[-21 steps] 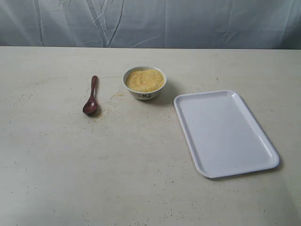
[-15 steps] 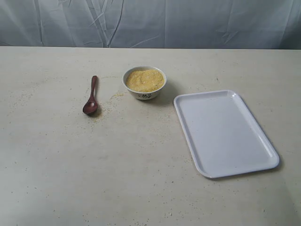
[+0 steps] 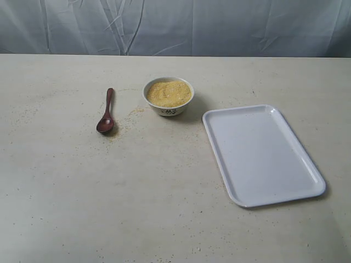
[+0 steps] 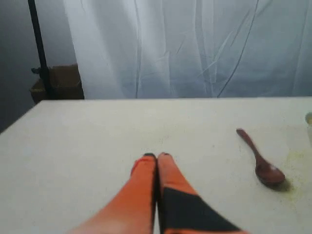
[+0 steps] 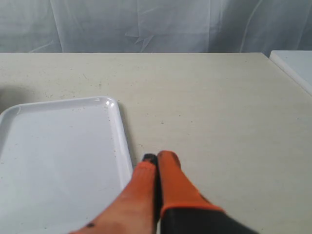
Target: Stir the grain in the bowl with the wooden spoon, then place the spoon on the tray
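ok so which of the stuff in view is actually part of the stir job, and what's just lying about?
Job: grain, bowl, wooden spoon, tray.

Lying about: spilled granules on the table, curtain, cardboard box, dark pole.

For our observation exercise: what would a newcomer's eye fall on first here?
The white bowl of yellow grain sits mid-table, the dark spoon lying to its left, the big white tray to its right. The left gripper and right gripper, orange-fingered, are shut on nothing.
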